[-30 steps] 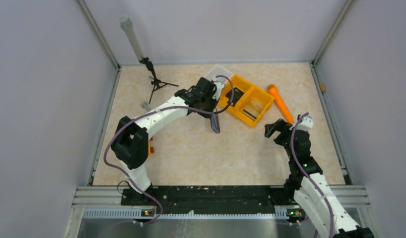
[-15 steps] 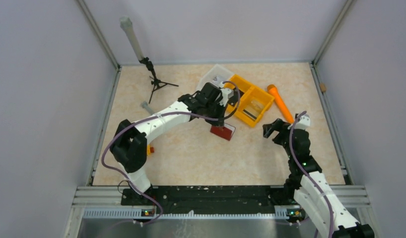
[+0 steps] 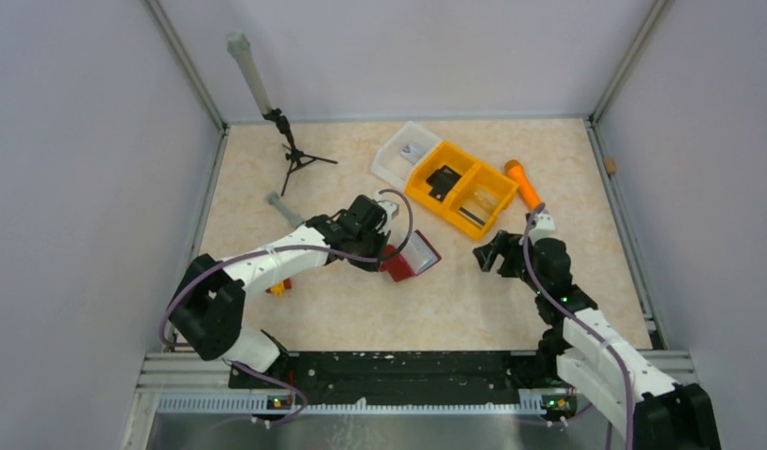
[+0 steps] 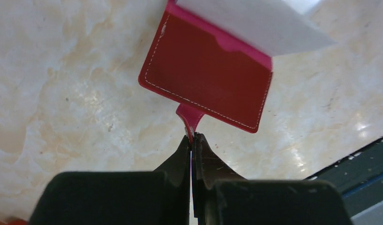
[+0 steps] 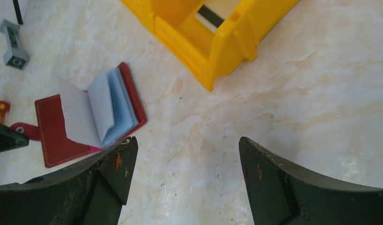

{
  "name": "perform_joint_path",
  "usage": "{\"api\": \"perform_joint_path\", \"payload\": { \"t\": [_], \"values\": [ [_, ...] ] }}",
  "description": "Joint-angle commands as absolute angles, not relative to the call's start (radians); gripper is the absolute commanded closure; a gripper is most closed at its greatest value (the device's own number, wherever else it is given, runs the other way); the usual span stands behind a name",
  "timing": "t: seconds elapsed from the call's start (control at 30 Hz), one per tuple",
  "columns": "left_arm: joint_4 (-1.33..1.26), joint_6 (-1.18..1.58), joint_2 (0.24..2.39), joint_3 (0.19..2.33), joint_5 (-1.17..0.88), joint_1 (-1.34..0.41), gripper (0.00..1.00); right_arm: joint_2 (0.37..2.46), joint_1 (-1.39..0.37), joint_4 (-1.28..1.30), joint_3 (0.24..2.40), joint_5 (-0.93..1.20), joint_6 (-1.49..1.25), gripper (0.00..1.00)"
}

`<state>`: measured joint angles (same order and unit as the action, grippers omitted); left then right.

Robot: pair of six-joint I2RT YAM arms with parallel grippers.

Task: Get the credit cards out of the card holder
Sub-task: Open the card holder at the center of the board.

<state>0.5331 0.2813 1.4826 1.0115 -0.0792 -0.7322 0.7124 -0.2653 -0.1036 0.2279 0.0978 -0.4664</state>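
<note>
Pinching strap tab: left claw | orange tray beyond card holder

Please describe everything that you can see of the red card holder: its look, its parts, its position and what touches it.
The card holder is a flat, dark red folding wallet, leather-like, with pale stitching along its edge. It lies open on the table, nearer the arms than the orange tray. One cover is flat, and the pale grey and bluish inner leaves fan upward. The left gripper is shut on its small strap tab. Single cards cannot be told apart.
</note>
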Motion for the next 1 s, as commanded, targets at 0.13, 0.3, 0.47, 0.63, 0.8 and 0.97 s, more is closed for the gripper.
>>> {"api": "perform_joint_path", "payload": {
  "t": [0.13, 0.3, 0.47, 0.63, 0.8, 0.97],
  "values": [
    [0.567, 0.367, 1.47, 0.936, 0.128, -0.71, 1.0, 0.919, -0.474, -0.06, 0.436, 0.072, -0.424, 0.21],
    [0.602, 0.394, 1.537, 0.953, 0.161, -0.704, 1.0, 1.085, -0.52, -0.024, 0.536, 0.074, -0.457, 0.25],
    [0.634, 0.416, 1.587, 0.961, 0.26, -0.706, 1.0, 1.248, -0.553, 0.059, 0.635, 0.08, -0.495, 0.25],
    [0.617, 0.421, 1.585, 0.941, 0.264, -0.708, 1.0, 1.348, -0.555, 0.035, 0.654, 0.152, -0.534, 0.37],
    [0.609, 0.417, 1.585, 0.942, 0.267, -0.713, 1.0, 1.424, -0.556, -0.041, 0.66, 0.24, -0.578, 0.48],
    [0.606, 0.411, 1.575, 0.941, 0.276, -0.722, 1.0, 1.491, -0.576, -0.063, 0.685, 0.241, -0.596, 0.53]
  ]
}}
